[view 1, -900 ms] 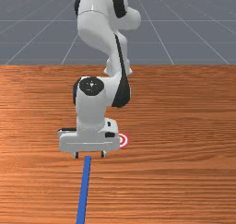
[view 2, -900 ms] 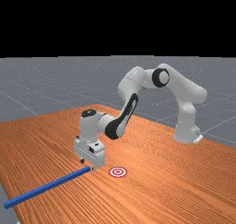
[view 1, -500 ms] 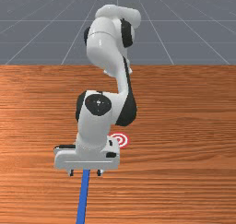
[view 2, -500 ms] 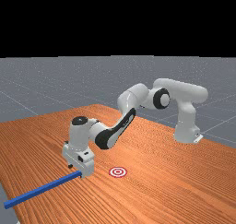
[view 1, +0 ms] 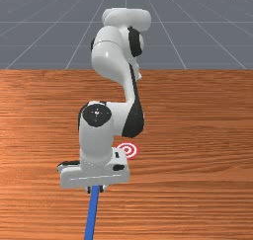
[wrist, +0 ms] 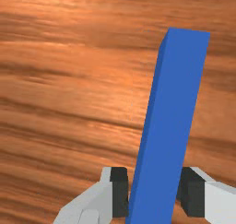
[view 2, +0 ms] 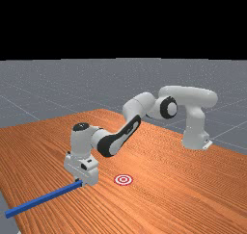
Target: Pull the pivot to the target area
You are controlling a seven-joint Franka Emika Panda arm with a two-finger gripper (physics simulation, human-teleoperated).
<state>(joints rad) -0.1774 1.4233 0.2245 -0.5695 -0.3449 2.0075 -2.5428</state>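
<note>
Near one end of the blue bar [wrist: 170, 121], we record our tool [view 1: 95, 189] pinching it, one dark pad [wrist: 120, 193] against each long side. That end of the bar projects past the pads. In the far view the bar runs from the tool toward the view's left, over the wooden surface [view 2: 159, 204] to its edge. We note the red-and-white target [view 2: 123, 180] on the far view's right of the tool, apart from the bar.
</note>
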